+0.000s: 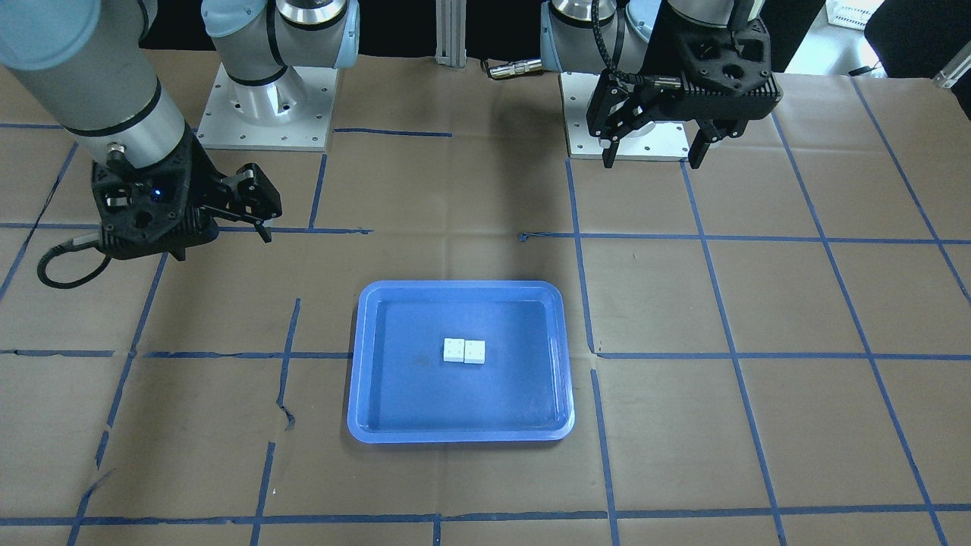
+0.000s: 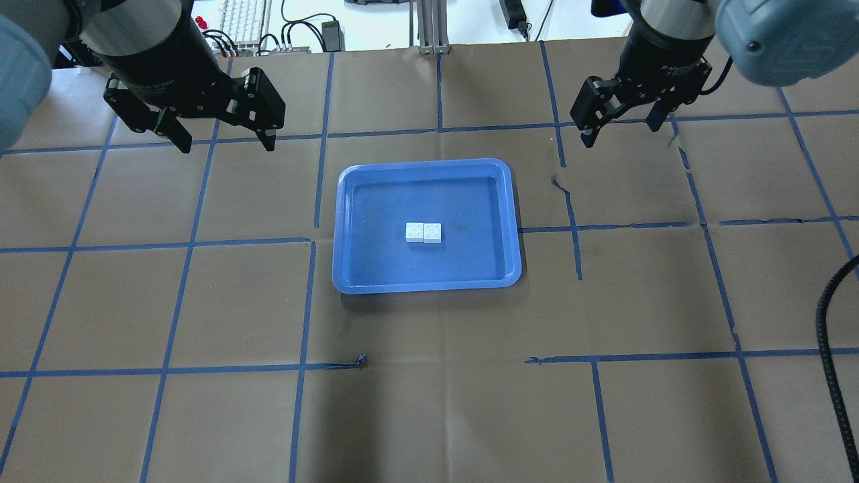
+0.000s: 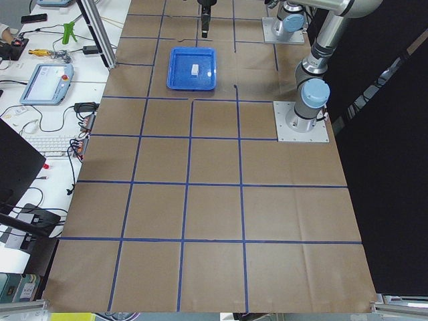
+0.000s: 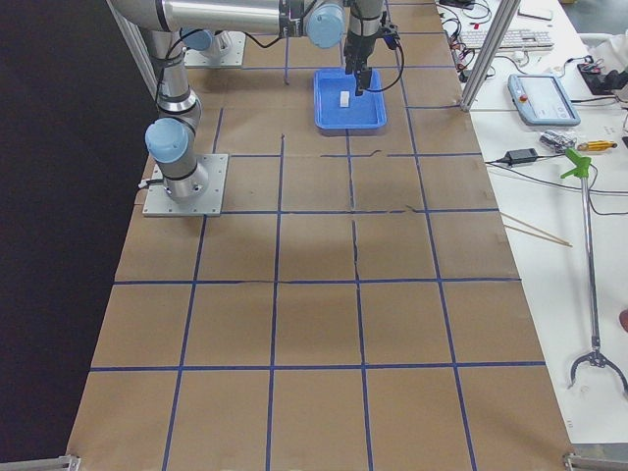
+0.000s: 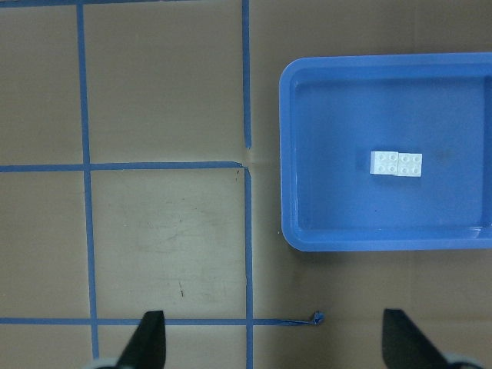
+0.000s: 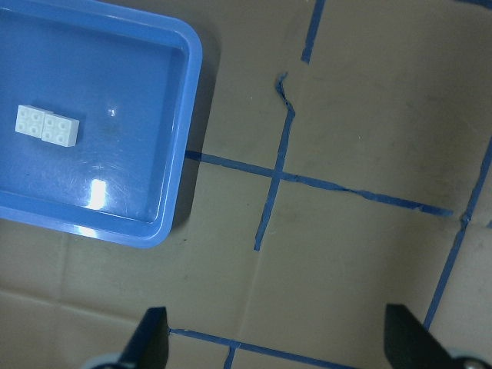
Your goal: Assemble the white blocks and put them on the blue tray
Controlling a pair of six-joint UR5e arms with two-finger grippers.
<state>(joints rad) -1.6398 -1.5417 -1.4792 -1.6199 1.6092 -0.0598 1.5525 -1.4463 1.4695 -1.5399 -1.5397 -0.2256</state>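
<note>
White blocks (image 2: 423, 232), studs up, run lengthwise in blue tray (image 2: 382, 251); left tool (image 2: 225, 144), right tool (image 2: 621, 134) spread, empty.

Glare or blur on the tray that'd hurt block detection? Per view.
Right wrist view: bright specular patch on the blue tray floor near its lower wall, clear of the white blocks. Left wrist view: only faint sheen along the tray's lower wall; studs crisp. Overhead view: even light, soft shadow along the tray's near edge. Both side views: blocks too small to resolve studs.
</note>
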